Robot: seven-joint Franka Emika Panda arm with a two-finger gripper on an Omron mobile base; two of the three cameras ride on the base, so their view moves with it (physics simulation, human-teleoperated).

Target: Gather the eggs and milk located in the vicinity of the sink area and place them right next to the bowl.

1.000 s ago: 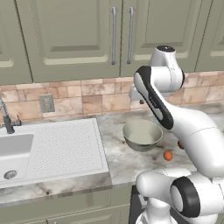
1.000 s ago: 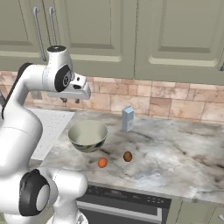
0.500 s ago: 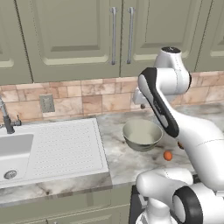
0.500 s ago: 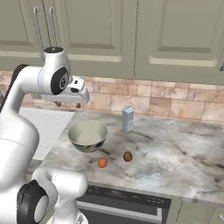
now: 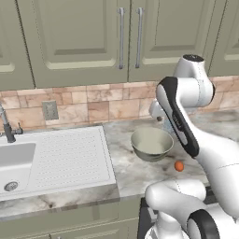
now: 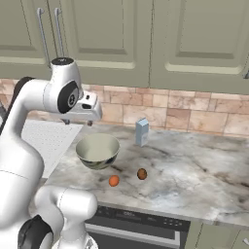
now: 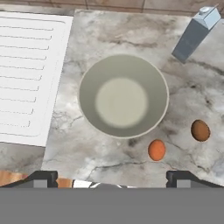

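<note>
The grey-green bowl point(image 6: 97, 151) point(image 5: 151, 144) point(image 7: 123, 95) stands on the marble counter, right of the drainboard. Two eggs lie just in front of it: an orange one point(image 6: 114, 181) point(image 7: 156, 150) point(image 5: 179, 166) and a browner one point(image 6: 142, 173) point(image 7: 200, 130). The milk point(image 6: 141, 132) point(image 7: 194, 34) stands upright behind the bowl, toward the wall. My gripper point(image 7: 111, 179) point(image 6: 78, 121) hangs open above the bowl's near side, with nothing between its fingers.
The white sink area lies to the left, with its basin point(image 5: 16, 163), ribbed drainboard point(image 5: 70, 154) point(image 7: 26, 74) and dark tap point(image 5: 7, 128). Cabinet doors hang above the tiled backsplash. The counter stretches on to the right of the eggs point(image 6: 204, 180).
The gripper's jaws have stayed open. The arm's upper part has drifted slightly right in the left base view. Bowl, eggs and milk stay where they were.
</note>
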